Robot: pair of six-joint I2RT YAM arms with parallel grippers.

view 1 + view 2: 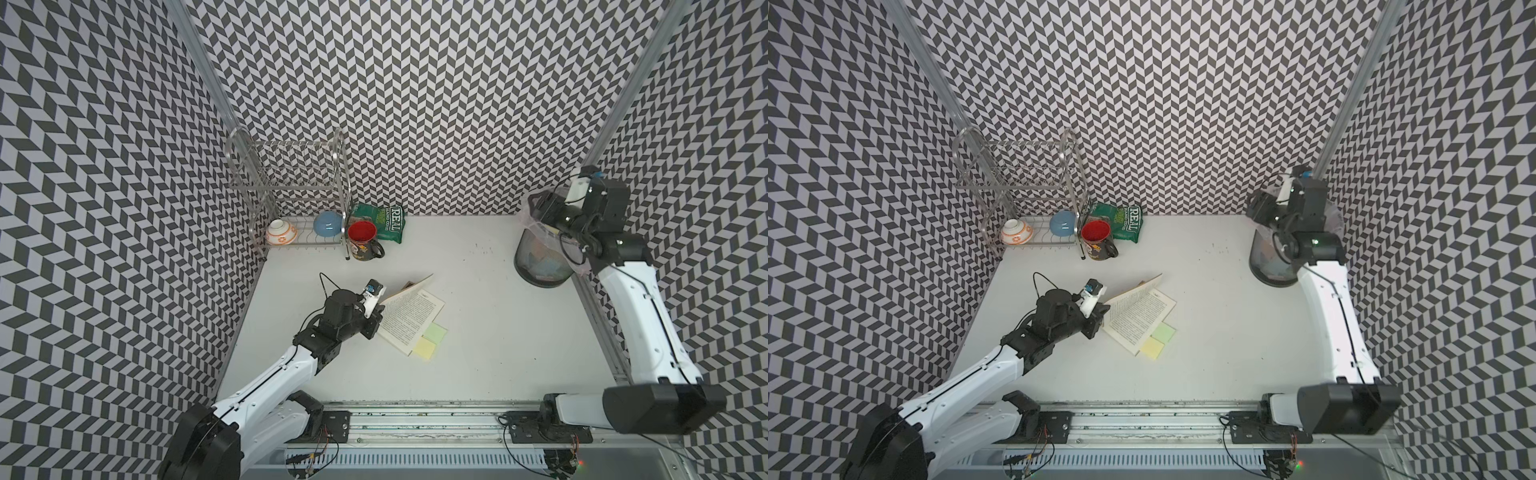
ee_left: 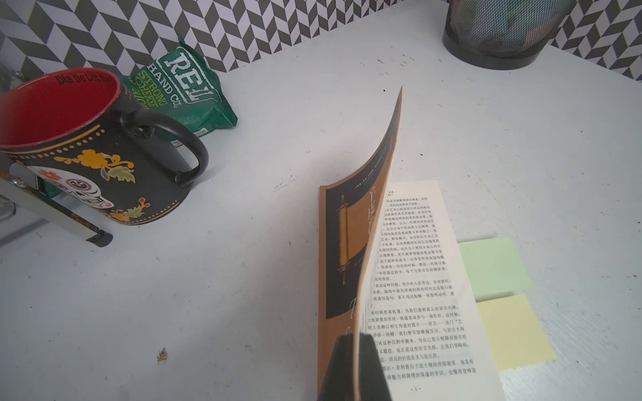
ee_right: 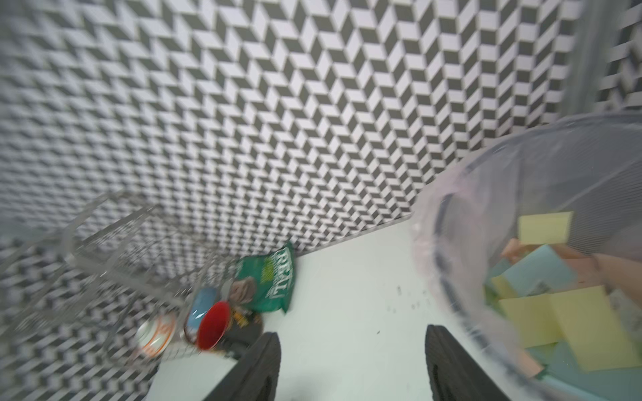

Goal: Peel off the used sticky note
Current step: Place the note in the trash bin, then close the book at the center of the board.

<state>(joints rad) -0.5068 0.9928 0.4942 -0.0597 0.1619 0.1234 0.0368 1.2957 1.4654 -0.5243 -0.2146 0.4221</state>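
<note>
Left arm (image 1: 266,386) and right arm (image 1: 631,299) wear glossy white shells between matte black joint housings, with thin black cables (image 1: 322,280) looping at the wrists. Left tool (image 1: 376,322) and right tool (image 3: 352,347) have flat black fingers, and blue-topped white camera mounts (image 1: 370,297) sit above.
</note>
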